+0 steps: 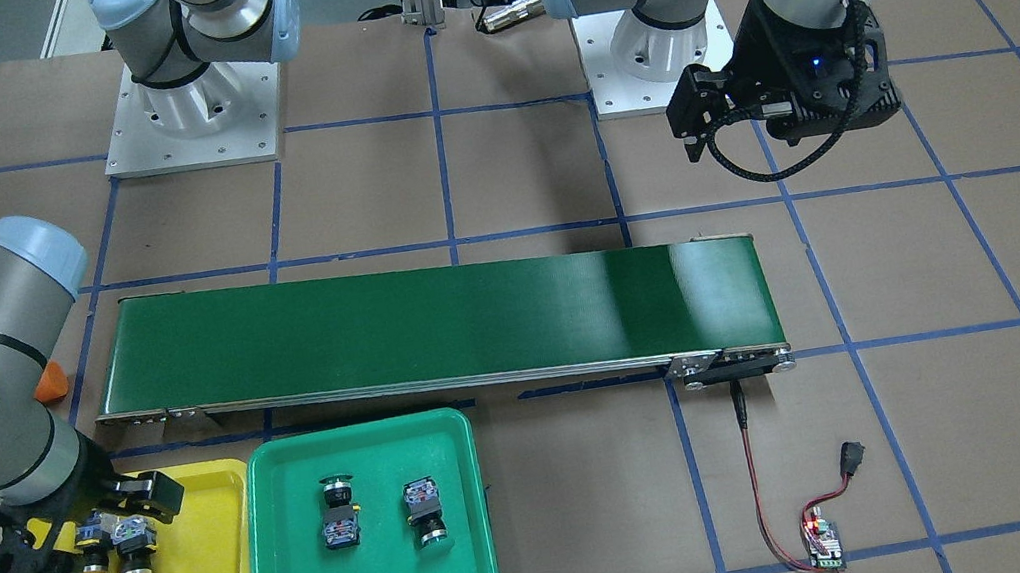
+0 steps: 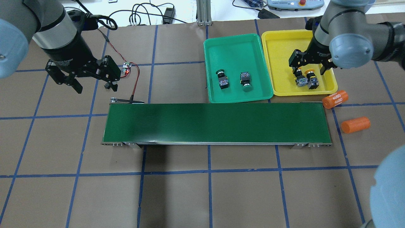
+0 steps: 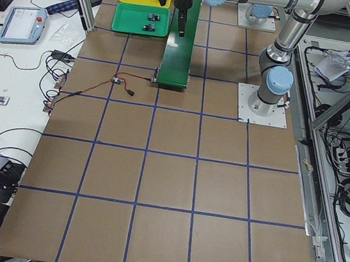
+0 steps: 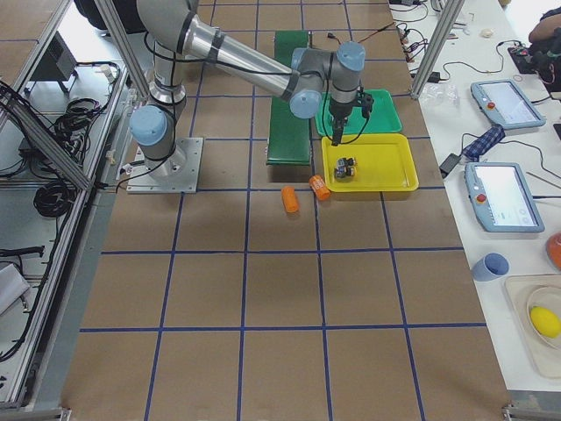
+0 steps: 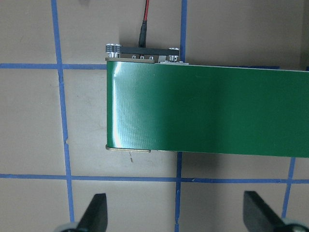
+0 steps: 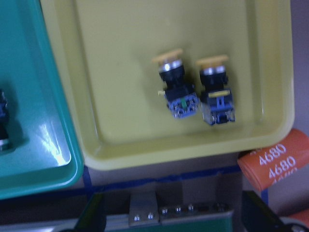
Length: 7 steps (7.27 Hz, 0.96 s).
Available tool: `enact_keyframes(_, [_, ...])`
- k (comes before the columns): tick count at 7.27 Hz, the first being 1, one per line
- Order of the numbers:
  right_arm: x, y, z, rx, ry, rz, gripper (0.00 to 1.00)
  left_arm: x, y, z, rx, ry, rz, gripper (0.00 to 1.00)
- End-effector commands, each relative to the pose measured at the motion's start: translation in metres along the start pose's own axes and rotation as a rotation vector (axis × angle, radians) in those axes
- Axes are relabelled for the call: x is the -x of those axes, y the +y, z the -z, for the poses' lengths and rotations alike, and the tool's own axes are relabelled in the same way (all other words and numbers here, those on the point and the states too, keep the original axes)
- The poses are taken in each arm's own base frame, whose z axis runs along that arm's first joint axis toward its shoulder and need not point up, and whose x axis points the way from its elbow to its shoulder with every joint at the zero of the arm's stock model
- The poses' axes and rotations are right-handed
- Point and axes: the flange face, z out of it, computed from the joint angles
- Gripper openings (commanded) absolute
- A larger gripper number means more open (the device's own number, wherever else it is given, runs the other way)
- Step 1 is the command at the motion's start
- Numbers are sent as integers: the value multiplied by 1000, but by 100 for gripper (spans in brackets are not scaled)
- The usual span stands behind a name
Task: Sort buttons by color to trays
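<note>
Two yellow-capped buttons (image 2: 300, 80) (image 2: 311, 80) lie side by side in the yellow tray (image 2: 281, 47); they also show in the right wrist view (image 6: 176, 87) (image 6: 216, 92). One green-capped and one black-capped button lie in the green tray (image 2: 234, 47). My right gripper (image 2: 308, 68) hovers open and empty just above the yellow buttons, its fingers wide apart in the right wrist view (image 6: 176, 217). My left gripper (image 2: 95, 85) is open and empty, above the table by the left end of the conveyor belt (image 2: 215, 123), as its wrist view (image 5: 176, 215) shows.
Two orange cylinders marked 4680 (image 2: 335, 99) (image 2: 356, 124) lie right of the conveyor, near the yellow tray's corner. A small controller board (image 2: 126, 68) with red wiring lies close to my left gripper. The two trays lie near the conveyor's far side.
</note>
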Motion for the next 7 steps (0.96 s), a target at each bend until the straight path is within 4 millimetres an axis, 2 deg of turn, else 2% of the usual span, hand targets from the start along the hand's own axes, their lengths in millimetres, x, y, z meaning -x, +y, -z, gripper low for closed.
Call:
enact_keyframes(1, [17,88,87,70,-10,19,100,0,-1,-1,1,0,2,100])
enact_keyframes(2, [45,125,120,47,-4,71,100,0,-1,-1,1,0,2,100])
enact_keyframes(3, [67,158,139,61,1,81,100,0,-1,-1,3,0,1,100])
enact_keyframes(4, [78,175,152,43,-1,102,100,0,-1,-1,1,0,2,100])
enact_keyframes(7, [77,172,151,40,2,110,100,1,-1,-1,1,0,2,100])
